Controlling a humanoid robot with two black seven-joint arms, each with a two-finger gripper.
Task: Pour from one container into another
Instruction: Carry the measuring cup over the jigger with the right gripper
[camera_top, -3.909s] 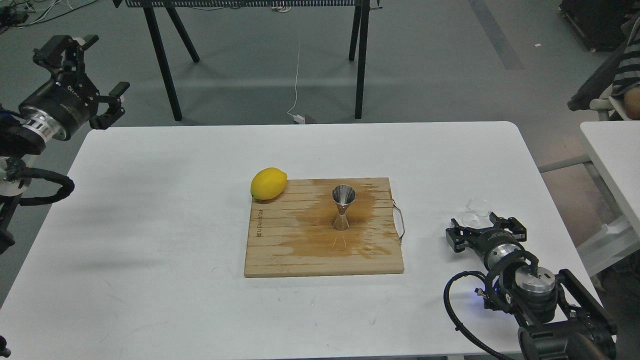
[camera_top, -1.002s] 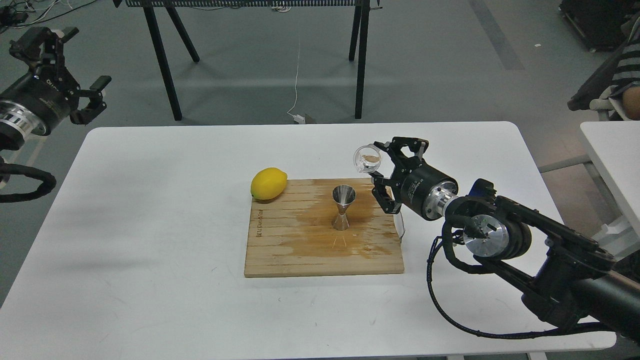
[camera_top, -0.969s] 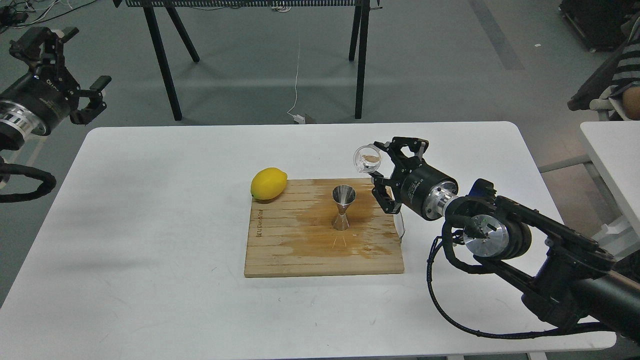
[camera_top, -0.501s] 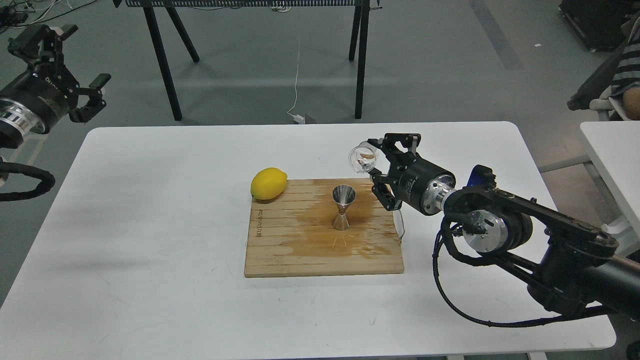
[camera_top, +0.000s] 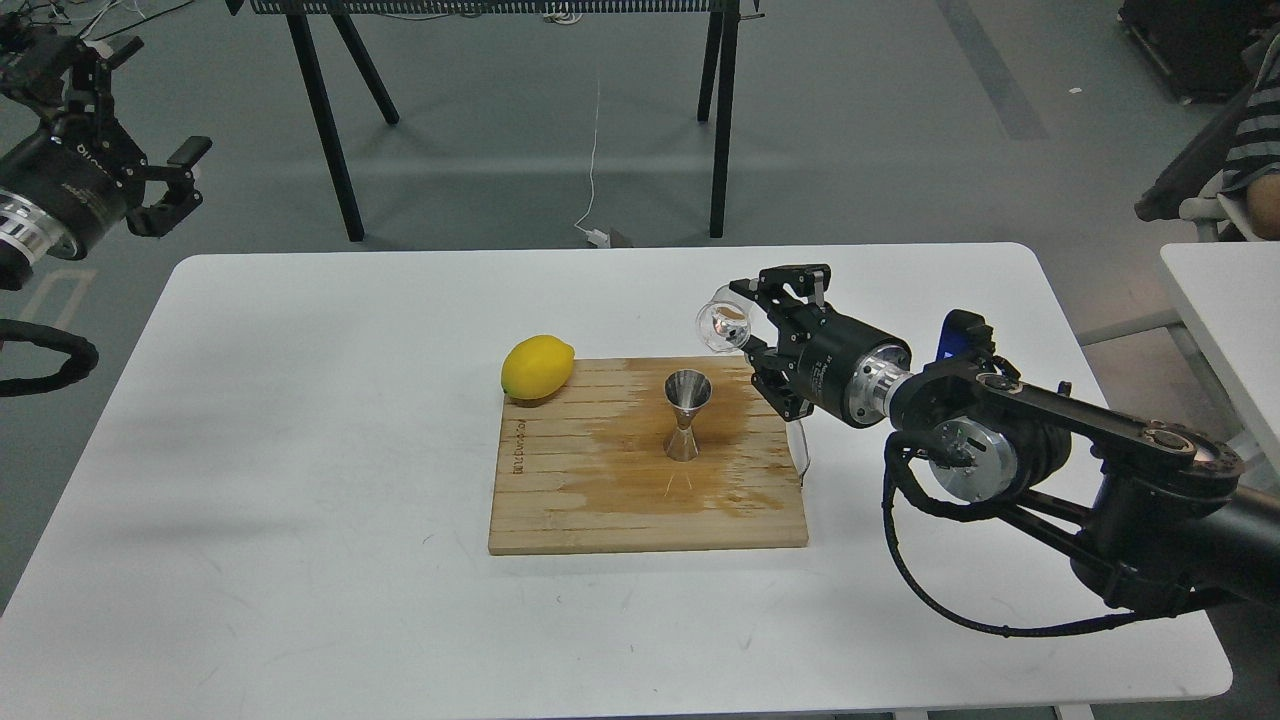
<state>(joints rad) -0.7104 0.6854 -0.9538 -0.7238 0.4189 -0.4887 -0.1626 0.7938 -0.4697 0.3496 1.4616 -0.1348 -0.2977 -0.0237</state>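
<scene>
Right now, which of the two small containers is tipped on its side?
The clear glass cup, held tipped in the right gripper above the board. The steel jigger stands upright on the wet wooden board.

Rectangular slatted wooden cutting board (camera_top: 560, 500) mid-table on white table (camera_top: 300, 450). Yellow lemon (camera_top: 537, 367) at its far-left corner. Hourglass steel jigger (camera_top: 687, 414) upright on board, right of lemon.

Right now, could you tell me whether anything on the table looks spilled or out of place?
Yes: a brown wet stain spreads across the board around the jigger, so liquid seems to have spilled there.
</scene>
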